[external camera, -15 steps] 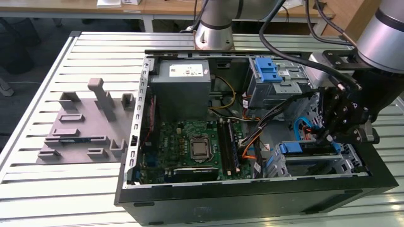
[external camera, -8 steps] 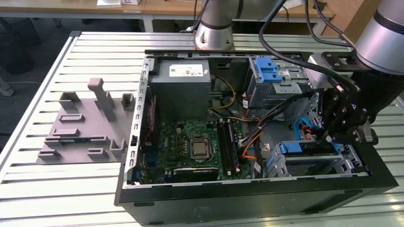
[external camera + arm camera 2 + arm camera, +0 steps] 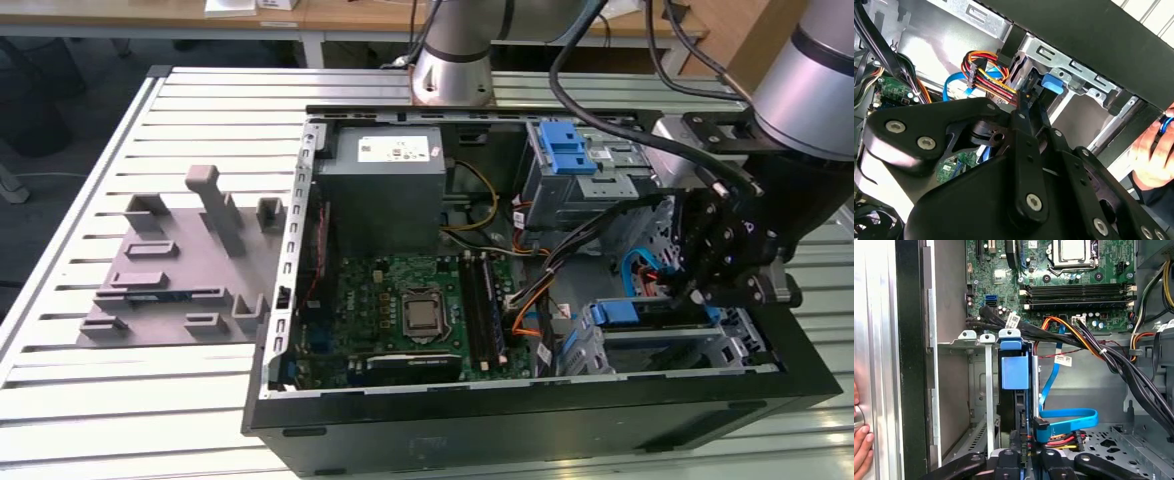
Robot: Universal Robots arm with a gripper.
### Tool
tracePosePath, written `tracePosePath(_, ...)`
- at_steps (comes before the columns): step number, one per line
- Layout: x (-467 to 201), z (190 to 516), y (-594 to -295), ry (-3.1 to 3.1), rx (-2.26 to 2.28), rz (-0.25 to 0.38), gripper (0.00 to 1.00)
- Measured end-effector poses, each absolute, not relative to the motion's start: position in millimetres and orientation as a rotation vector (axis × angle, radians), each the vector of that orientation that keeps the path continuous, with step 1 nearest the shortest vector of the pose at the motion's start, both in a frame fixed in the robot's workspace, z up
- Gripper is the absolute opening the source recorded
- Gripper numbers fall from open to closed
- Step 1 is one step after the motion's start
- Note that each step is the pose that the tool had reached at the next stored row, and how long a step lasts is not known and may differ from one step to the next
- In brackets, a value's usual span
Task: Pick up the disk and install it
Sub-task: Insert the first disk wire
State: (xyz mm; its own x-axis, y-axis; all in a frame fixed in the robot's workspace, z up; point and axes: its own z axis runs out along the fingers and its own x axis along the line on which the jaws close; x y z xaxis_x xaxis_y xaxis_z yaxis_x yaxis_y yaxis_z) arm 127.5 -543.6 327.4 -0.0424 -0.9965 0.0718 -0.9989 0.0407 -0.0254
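Black tool [image 3: 1021,462] linkage, lower centre in the first wrist view, appears closed on the disk [image 3: 1015,390], seated upright in the drive cage [image 3: 985,405]. Recommended: press straight, clear of the blue cable [image 3: 1069,415].

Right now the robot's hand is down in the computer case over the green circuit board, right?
No. The hand is down in the computer case, but at the metal drive cage on the exterior view's right, beside the green circuit board, as the exterior view shows.
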Motion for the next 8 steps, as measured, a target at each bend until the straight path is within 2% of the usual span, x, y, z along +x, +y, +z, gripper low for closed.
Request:
tracePosePath(1,127.5,327.9,-543.6,-2.241,2.150,0.106,0.24)
tracePosePath(8,127.6,335.2,-543.6,-2.238,2.147,0.099,0.24)
